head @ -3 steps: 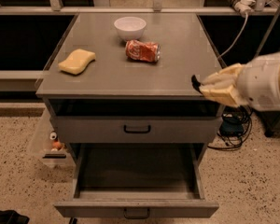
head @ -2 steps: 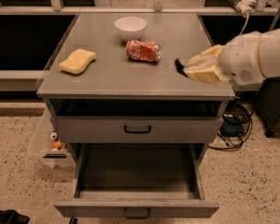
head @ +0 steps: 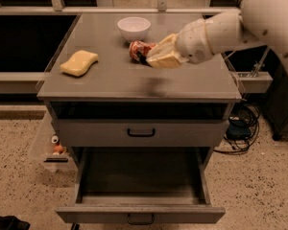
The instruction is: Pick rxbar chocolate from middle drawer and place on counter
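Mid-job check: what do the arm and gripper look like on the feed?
The arm is cream-white, built of thick rounded segments with a few small dark dots. No cables show on it. The gripper is a yellowish-tan wedge, above the counter beside the red can.

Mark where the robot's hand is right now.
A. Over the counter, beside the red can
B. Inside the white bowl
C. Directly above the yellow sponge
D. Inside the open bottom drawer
A: the hand hangs over the counter right beside the red can, well away from the sponge, the bowl and the open drawer.
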`<control>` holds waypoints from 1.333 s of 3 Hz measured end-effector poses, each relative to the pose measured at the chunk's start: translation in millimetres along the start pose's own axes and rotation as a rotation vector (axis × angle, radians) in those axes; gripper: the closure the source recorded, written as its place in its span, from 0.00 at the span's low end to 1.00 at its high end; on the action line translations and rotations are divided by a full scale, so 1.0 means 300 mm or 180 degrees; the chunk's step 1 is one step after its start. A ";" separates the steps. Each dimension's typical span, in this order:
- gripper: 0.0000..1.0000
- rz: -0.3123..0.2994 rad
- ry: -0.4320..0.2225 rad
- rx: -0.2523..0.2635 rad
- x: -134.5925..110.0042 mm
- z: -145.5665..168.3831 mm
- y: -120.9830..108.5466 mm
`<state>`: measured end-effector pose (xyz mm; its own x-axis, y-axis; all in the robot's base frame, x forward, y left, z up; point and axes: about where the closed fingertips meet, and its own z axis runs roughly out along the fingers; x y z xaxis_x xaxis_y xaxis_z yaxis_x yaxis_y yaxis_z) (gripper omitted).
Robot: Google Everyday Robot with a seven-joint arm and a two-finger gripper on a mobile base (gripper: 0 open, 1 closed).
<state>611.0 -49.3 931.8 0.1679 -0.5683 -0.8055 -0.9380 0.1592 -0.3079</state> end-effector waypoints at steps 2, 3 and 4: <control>0.81 -0.0052 -0.0111 -0.0231 0.010 0.137 -0.025; 0.59 -0.0052 -0.0111 -0.0231 0.010 0.137 -0.025; 0.34 0.0077 -0.0035 -0.0172 0.044 0.139 0.008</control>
<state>623.5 -22.8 899.2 0.1482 -0.5559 -0.8179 -0.9567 0.1289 -0.2609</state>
